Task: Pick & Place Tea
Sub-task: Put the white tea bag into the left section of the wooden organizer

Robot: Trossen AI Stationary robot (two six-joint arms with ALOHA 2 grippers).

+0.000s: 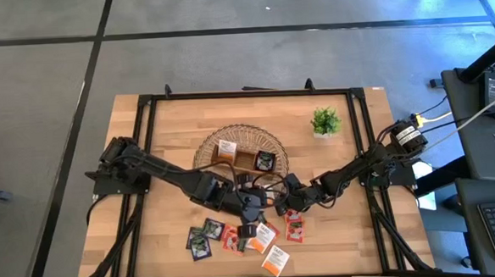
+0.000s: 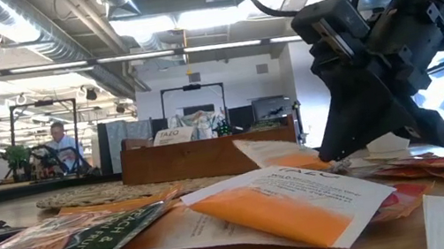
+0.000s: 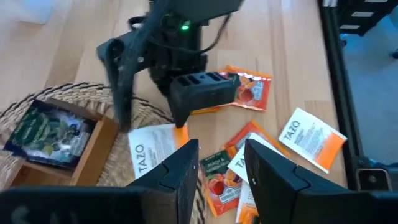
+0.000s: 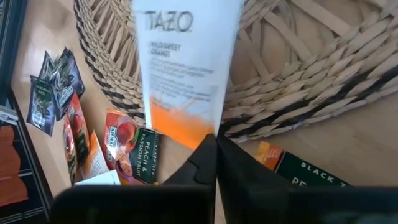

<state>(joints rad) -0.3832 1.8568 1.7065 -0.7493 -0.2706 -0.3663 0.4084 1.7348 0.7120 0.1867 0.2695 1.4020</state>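
Several tea sachets (image 1: 236, 237) lie loose on the wooden table near its front edge, some orange, some red, some dark. My right gripper (image 4: 214, 146) is shut on a white-and-orange tea sachet (image 4: 183, 68) beside the woven basket (image 1: 210, 145). My left gripper (image 3: 221, 168) hangs open above it and touches nothing. In the basket stands a wooden tray (image 1: 247, 161) that holds a dark green sachet (image 3: 53, 134) and a white one (image 1: 226, 147). My right gripper pinches the sachet's orange end (image 4: 186, 132) between its two fingertips. The fingers come slanting down from the table's right side. The sachet's white end (image 3: 149, 146) reaches out over the basket's rim (image 4: 298, 68), and in the low view it tilts up from the fingers (image 2: 339, 155).
A small green potted plant (image 1: 325, 122) stands at the back right of the table. A black frame (image 1: 362, 132) runs around the table's edges. Red and orange sachets (image 3: 249, 90) lie just in front of my right gripper. Bare wood shows at the table's left (image 1: 163, 219).
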